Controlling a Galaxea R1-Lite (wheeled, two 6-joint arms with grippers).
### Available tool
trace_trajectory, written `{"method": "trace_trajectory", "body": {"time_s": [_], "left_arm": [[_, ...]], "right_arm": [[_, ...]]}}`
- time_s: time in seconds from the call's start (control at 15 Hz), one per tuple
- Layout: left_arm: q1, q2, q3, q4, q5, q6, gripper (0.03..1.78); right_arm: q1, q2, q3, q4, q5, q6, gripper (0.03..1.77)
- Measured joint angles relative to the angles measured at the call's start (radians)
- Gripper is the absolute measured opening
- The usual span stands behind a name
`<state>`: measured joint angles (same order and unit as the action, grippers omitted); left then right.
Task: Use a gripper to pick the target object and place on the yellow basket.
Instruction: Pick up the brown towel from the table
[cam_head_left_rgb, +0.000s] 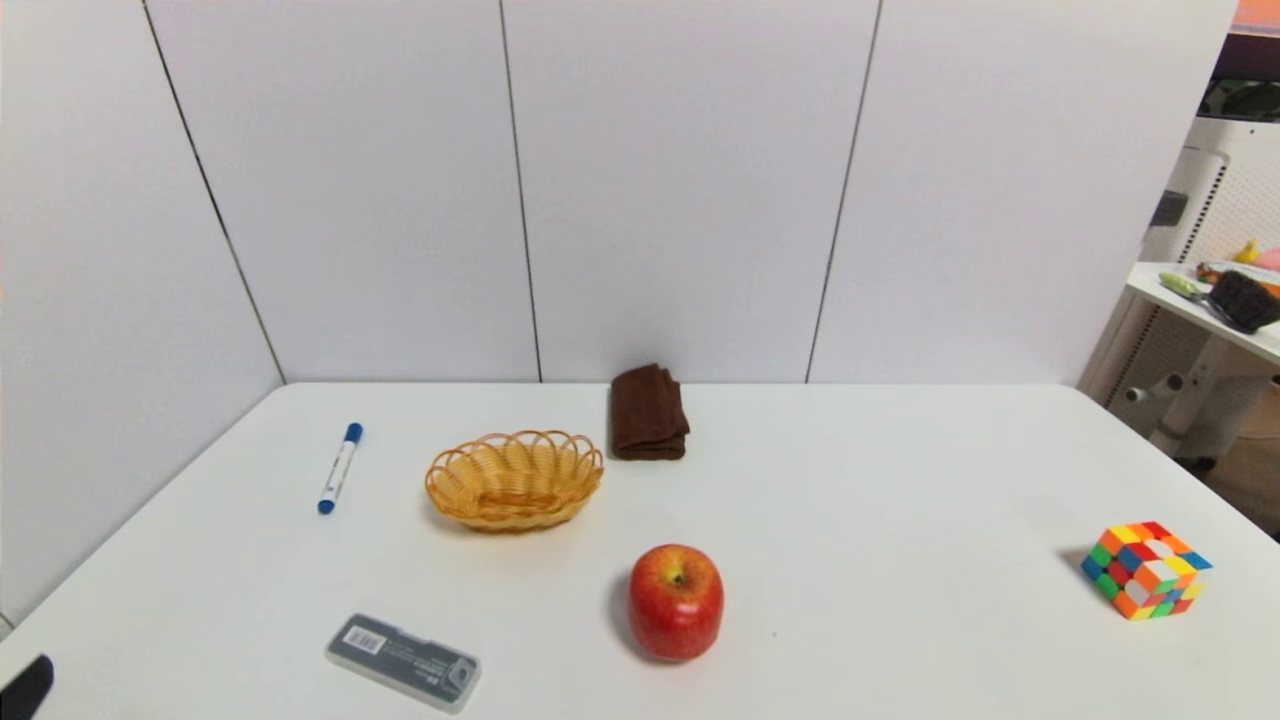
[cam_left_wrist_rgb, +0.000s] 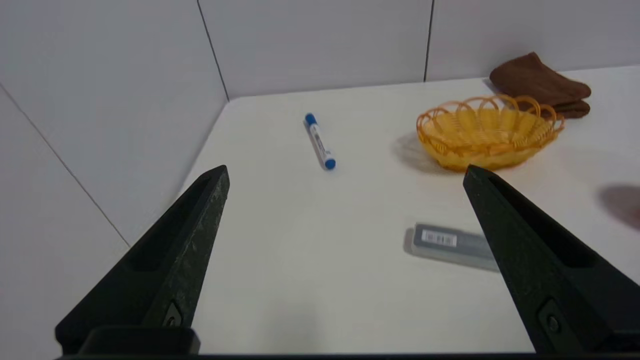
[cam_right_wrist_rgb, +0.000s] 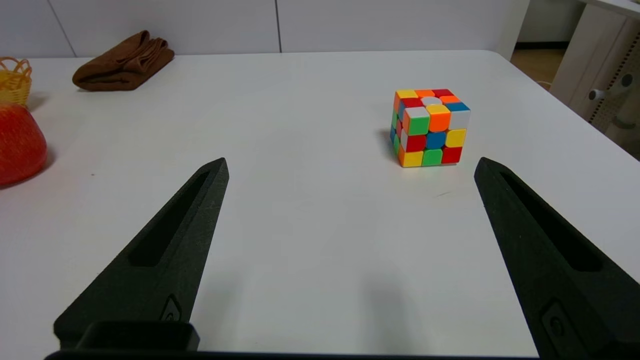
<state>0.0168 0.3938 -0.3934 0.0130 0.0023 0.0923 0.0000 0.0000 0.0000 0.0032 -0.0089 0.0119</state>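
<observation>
The left gripper (cam_left_wrist_rgb: 345, 172) hangs spread wide and empty at the near left of the table, well short of the yellow basket (cam_head_left_rgb: 514, 480), so the pick has not begun. The right gripper (cam_right_wrist_rgb: 350, 165) is likewise agape and idle, facing the puzzle cube (cam_right_wrist_rgb: 430, 127). The brown towel (cam_head_left_rgb: 649, 413) lies folded just behind the basket's right end.

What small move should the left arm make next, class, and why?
Probably reach the left end effector forward and toward the brown cloth. Its fingers stand open and empty near the table's close edge, while the cloth lies untouched by the back wall, just beyond the empty yellow basket.
</observation>
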Motion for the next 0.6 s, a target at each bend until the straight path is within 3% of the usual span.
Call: {"method": "trace_trajectory", "body": {"time_s": [0.33, 0.6], "left_arm": [[-0.009, 0.313, -0.353, -0.011, -0.065, 0.072, 1.69], [-0.085, 0.573, -0.617, -0.011, -0.082, 0.086, 1.69]], "right_arm": [[0.000, 0.000, 0.000, 0.000, 0.000, 0.000, 1.70], [0.000, 0.000, 0.000, 0.000, 0.000, 0.000, 1.70]]}}
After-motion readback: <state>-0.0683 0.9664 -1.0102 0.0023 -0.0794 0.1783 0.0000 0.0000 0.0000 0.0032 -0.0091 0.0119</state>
